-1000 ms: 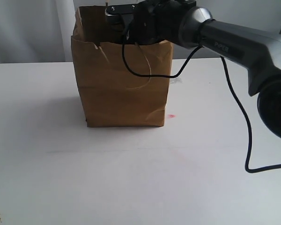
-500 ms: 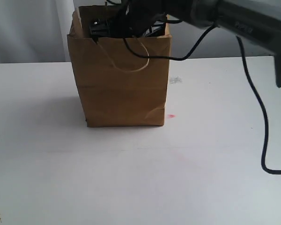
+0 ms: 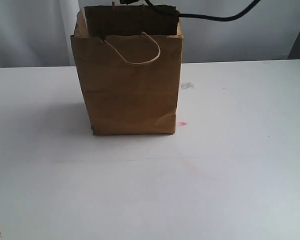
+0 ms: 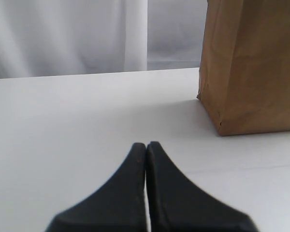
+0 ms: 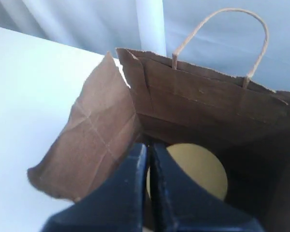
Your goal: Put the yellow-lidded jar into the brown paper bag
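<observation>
The brown paper bag (image 3: 129, 87) stands upright at the back middle of the white table (image 3: 150, 190), a loop handle hanging down its front. Looking down into the bag (image 5: 203, 96) from the right wrist view, I see the yellow-lidded jar (image 5: 203, 169) at the bottom, only its round yellow lid showing. My right gripper (image 5: 149, 147) hovers above the bag's mouth, shut and empty, apart from the jar. My left gripper (image 4: 146, 145) is shut with nothing in it, above the table well in front of the bag (image 4: 251, 67). Neither gripper appears in the exterior view.
A black cable (image 3: 215, 16) crosses above the bag's top right. Small red marks (image 3: 183, 123) dot the table by the bag's right corner. A pale curtain (image 4: 63, 34) hangs behind the table. One torn flap of the bag (image 5: 92, 140) folds outward.
The right arm, reaching into the bag's mouth before, has lifted up and out of the exterior view. The bag's handle has risen a little at the front.
</observation>
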Motion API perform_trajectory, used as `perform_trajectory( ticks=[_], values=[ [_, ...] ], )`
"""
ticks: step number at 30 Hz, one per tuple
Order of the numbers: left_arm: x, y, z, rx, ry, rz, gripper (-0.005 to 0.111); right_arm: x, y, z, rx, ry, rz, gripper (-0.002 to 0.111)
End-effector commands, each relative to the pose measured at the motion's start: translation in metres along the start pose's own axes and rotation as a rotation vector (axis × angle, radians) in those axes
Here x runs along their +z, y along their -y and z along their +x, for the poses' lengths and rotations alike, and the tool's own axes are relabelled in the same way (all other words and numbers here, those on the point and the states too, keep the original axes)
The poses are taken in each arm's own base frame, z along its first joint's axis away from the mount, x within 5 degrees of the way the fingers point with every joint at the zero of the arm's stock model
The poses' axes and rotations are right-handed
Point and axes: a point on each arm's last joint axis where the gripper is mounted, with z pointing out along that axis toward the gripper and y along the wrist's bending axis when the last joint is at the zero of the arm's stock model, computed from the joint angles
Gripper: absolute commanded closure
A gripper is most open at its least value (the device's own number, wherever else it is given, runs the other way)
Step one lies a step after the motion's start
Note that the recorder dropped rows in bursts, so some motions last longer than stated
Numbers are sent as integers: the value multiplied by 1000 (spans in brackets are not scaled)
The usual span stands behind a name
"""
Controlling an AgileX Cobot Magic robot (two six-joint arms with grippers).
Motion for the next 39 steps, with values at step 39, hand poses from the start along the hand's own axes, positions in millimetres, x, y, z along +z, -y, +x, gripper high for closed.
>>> perform_trajectory(
  ticks=[39],
  values=[
    [0,1,-1,-6,8,8,106,-207,18,311,-160,-42,-432,108]
  ],
)
